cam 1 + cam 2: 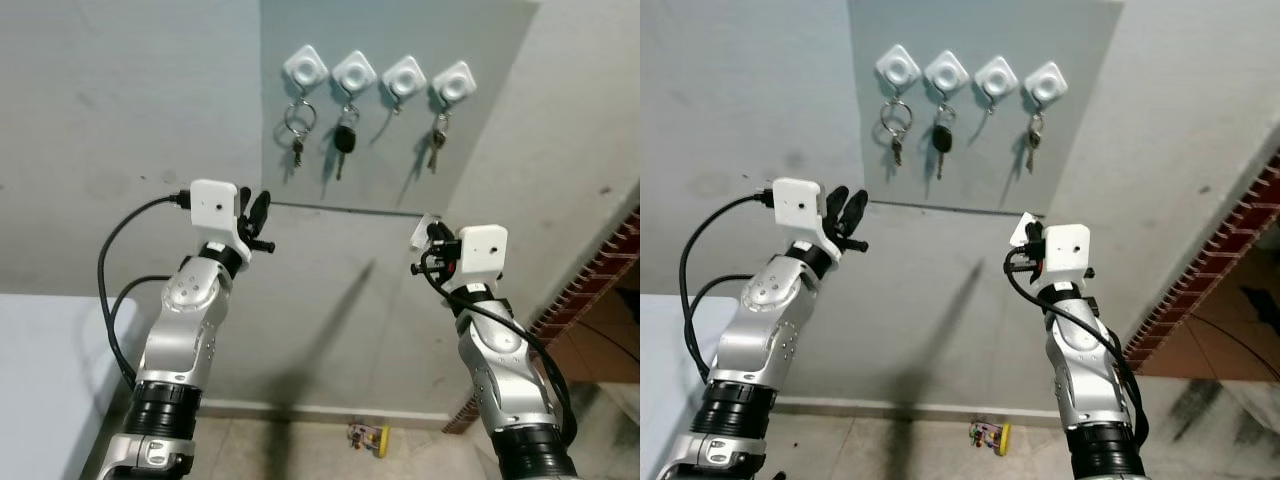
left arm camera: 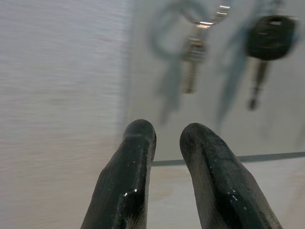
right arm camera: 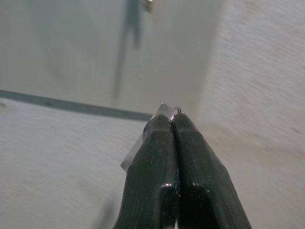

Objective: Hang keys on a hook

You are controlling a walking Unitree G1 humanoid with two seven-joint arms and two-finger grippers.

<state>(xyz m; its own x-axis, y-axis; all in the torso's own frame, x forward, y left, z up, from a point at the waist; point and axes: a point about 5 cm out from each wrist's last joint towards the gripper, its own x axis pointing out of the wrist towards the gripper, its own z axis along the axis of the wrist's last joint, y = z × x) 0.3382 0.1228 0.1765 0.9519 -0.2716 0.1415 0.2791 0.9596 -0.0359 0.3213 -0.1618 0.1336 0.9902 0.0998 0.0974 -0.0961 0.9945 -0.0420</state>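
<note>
Four white hooks sit in a row on a grey wall panel (image 1: 400,150). A key ring (image 1: 298,122) hangs on the first hook (image 1: 305,68), a black car key (image 1: 343,140) on the second (image 1: 353,72) and a small key bunch (image 1: 437,140) on the fourth (image 1: 454,83). The third hook (image 1: 404,76) looks bare. My right gripper (image 1: 432,238) is raised below the panel's lower right corner, shut on a metal ring (image 3: 175,111) with a pale tag (image 1: 424,231). My left gripper (image 1: 258,212) is held up below the first hook, slightly open with nothing between its fingers.
A brick wall edge (image 1: 590,280) runs down the right side. On the tiled floor by the skirting lies a small colourful object (image 1: 368,437). A white surface (image 1: 40,380) stands at the lower left.
</note>
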